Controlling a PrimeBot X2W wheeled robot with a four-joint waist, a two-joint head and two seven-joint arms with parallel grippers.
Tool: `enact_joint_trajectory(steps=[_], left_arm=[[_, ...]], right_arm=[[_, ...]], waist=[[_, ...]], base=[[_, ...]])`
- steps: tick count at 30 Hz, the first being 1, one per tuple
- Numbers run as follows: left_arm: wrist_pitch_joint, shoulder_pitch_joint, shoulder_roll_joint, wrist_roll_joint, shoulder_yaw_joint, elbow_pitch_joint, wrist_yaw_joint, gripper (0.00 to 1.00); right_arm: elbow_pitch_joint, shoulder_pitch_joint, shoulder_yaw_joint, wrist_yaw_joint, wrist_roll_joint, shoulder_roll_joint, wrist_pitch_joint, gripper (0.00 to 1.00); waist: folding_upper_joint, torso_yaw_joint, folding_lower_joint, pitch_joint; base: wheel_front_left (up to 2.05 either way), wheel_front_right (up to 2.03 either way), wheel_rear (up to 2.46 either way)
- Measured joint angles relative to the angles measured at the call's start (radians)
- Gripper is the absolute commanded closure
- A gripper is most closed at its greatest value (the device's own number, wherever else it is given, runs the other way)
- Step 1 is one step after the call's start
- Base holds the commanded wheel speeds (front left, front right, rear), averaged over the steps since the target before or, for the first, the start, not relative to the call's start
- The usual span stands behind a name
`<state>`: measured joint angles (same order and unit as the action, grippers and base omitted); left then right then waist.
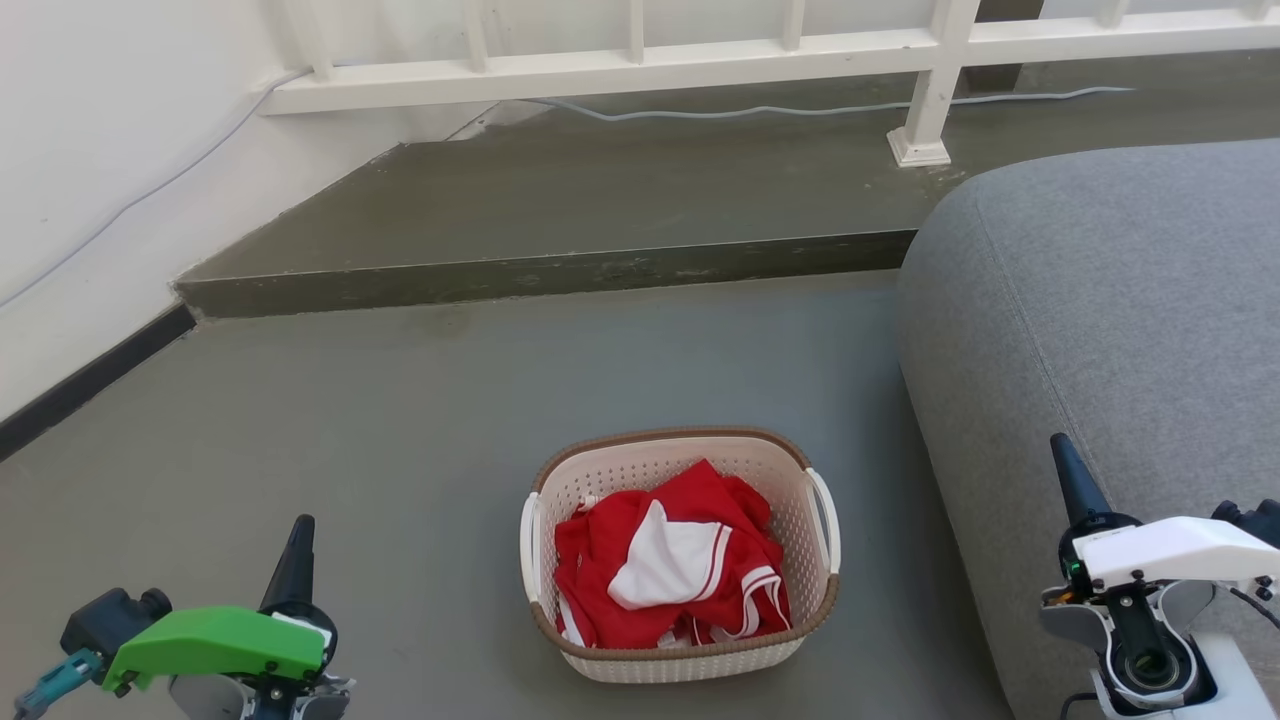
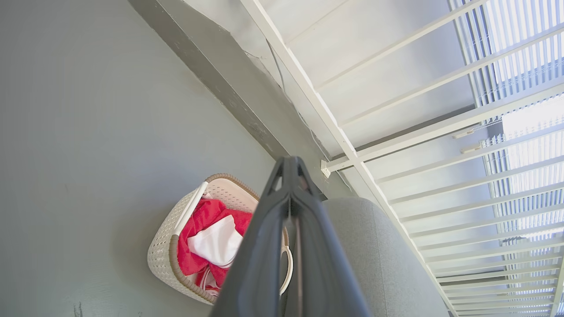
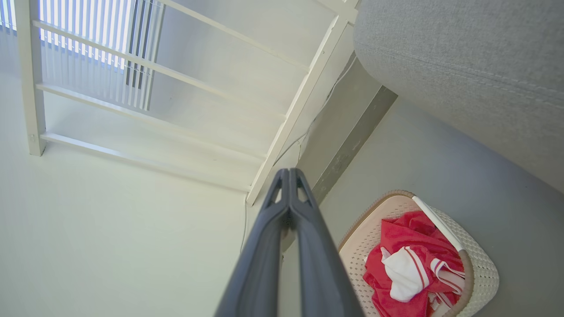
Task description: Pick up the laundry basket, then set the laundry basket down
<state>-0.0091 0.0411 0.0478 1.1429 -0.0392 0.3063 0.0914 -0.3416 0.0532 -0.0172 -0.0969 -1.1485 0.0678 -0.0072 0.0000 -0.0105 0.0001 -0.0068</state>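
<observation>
The laundry basket (image 1: 790, 480) stands on the grey floor in the lower middle of the head view, cream-white and perforated, with a brown rim and two white side handles. A red and white garment (image 1: 670, 565) lies bunched inside it. My left gripper (image 1: 300, 545) is low at the left, well apart from the basket, fingers pressed together and empty. My right gripper (image 1: 1072, 478) is at the lower right over the sofa's edge, also shut and empty. The basket (image 2: 165, 246) shows in the left wrist view beside the shut left gripper (image 2: 291, 165), and the basket (image 3: 480, 268) shows in the right wrist view right of the shut right gripper (image 3: 289, 174).
A grey sofa (image 1: 1120, 320) rises close to the basket's right side. Behind the basket a raised dark step (image 1: 550, 270) crosses the floor, with a white railing (image 1: 640, 65) and a cable (image 1: 800, 108) on it. A white wall (image 1: 90, 200) with a black skirting closes the left.
</observation>
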Motion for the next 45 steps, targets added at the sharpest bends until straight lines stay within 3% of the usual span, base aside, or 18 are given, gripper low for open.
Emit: enact_joint_trajectory(steps=[37,45], left_arm=[[0.123,0.023,-0.007,0.444,0.123,-0.025,0.030,1.00],[0.123,0.023,-0.009,0.457,0.128,-0.025,0.031,1.00]], right_arm=[[0.050,0.006,-0.123,-0.020,-0.443,-0.029,0.121,1.00],[0.052,0.007,-0.126,-0.021,-0.446,-0.030,0.123,1.00]], waist=[[0.0000,0.010,0.0000,0.010],[0.0000,0.011,0.0000,0.009]], base=[[0.00,0.00,0.00],[0.00,0.00,0.00]])
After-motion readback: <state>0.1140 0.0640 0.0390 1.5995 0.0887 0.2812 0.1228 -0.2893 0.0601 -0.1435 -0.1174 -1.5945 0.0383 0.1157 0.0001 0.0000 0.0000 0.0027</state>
